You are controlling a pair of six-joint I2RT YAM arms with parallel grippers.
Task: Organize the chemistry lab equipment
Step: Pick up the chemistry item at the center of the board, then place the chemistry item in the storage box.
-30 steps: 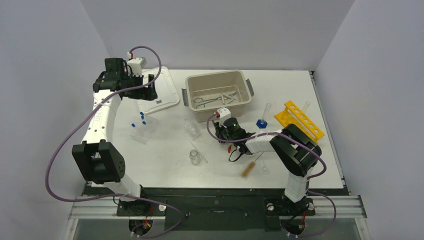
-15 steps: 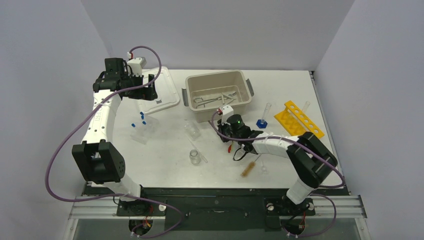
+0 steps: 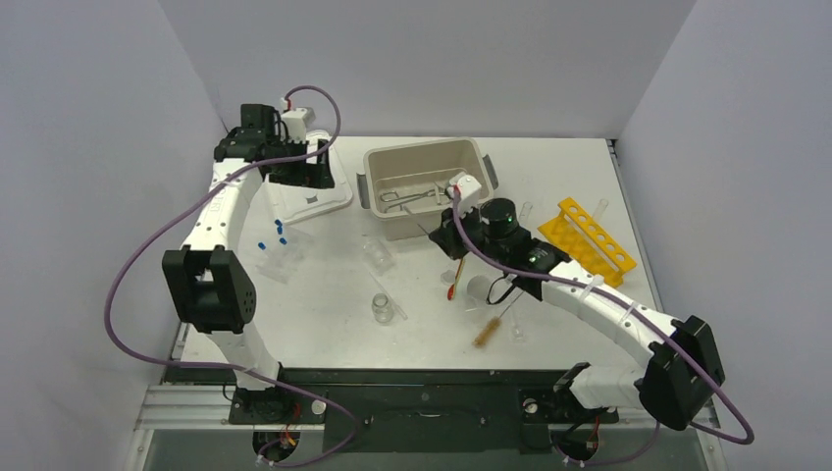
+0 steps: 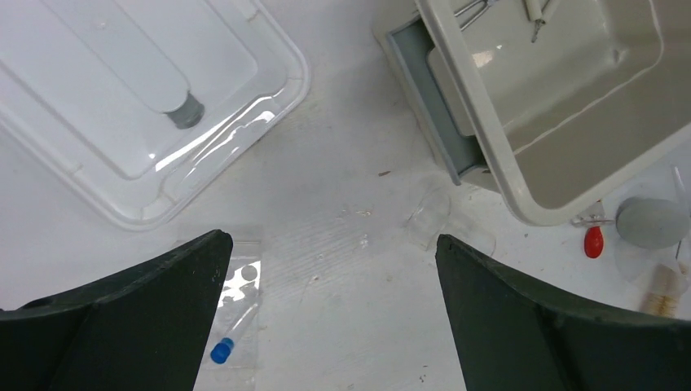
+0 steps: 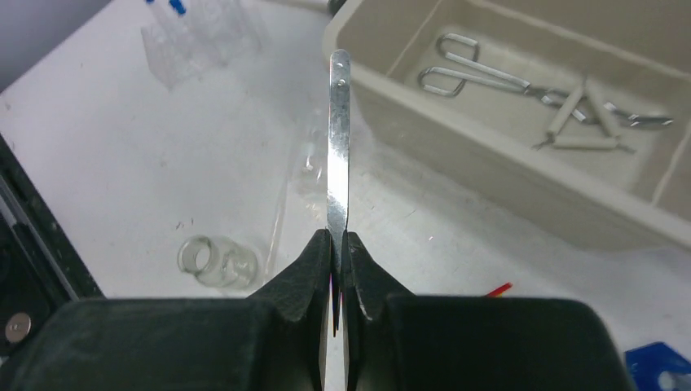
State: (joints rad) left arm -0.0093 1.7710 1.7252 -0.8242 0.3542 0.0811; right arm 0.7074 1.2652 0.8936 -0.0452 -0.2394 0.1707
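OK, right fingers (image 5: pixel 314 273) are pressed together on the spatula (image 5: pixel 338 155). Its flat metal blade sticks out past the tips, edge-on to the wrist camera, pointing toward the near wall of the beige tub (image 5: pixel 489 175). From above, the spatula's red end shows on the other side of the fingers, over the worktop (image 3: pixel 324 324) just in front of the tub — can't tell whether it touches the surface.

Inside the tub, ring-handled forceps (image 5: pixel 481 75) and a white clay triangle lie on the floor, overlapping near the forceps' tip end.

On the worktop near the right fingers:
- a clear vial (image 5: pixel 216 262) stands upright
- a clear beaker (image 3: pixel 376 253) sits by the tub's front-left corner
- a brown-bristled brush (image 3: pixel 488 332) lies nearer the arm bases

A yellow rack (image 3: pixel 587 235) sits to the right of the tub, apart from it.

Left fingers (image 4: pixel 138 318) are spread wide with nothing between them — they hover above the worktop, between the white lid (image 4: pixel 98 98) and the tub's left end. Under them a clear bag (image 4: pixel 236 309) lies flat just beside the lid's near corner, with blue-capped tubes (image 4: pixel 222 351) in it. The left arm is well apart from the right arm and from the spatula.
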